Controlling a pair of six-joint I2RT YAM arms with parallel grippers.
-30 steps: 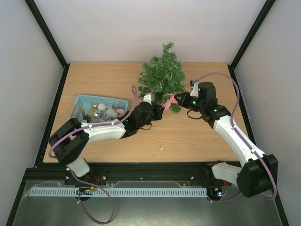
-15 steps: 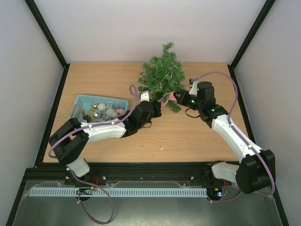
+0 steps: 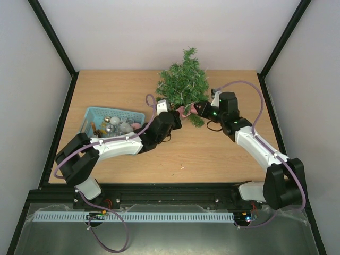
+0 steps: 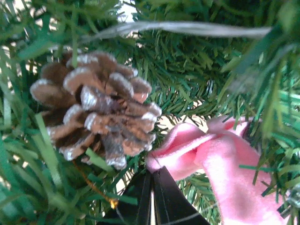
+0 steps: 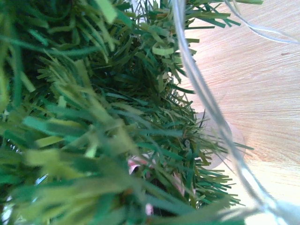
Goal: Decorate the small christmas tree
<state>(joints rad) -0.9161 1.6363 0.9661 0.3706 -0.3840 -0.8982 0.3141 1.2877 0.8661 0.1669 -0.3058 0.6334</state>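
Wooden surface (image 3: 223, 154): carries everything; the tree stands at its far middle.
Small christmas tree (image 3: 184, 85): dark green, bristly, conical and upright, so both arms can reach its near lower branches.
Teal plastic basket (image 3: 95, 112): well left of the tree, stocked with baubles, apparently a supply within the left arm's reach.
Right gripper (image 3: 197, 108): at the tree's near right skirt. Its wrist view shows needles, a clear wire and tabletop, so it reads as closed, and I cannot tell whether it holds anything.
Left gripper (image 4: 151, 178): closed, with its tips pinching the bow's corner, seemingly to seat it among the branches.
Pink fabric bow (image 4: 220, 159): against the tree's lower needles.
Frosted brown pine cone (image 4: 96, 119): hung in the tree just beside the bow.
Change: a second ago both grippers and the bow sat nearer the arms' bases. They have closed in on the tree, while the tree and basket are unmoved.
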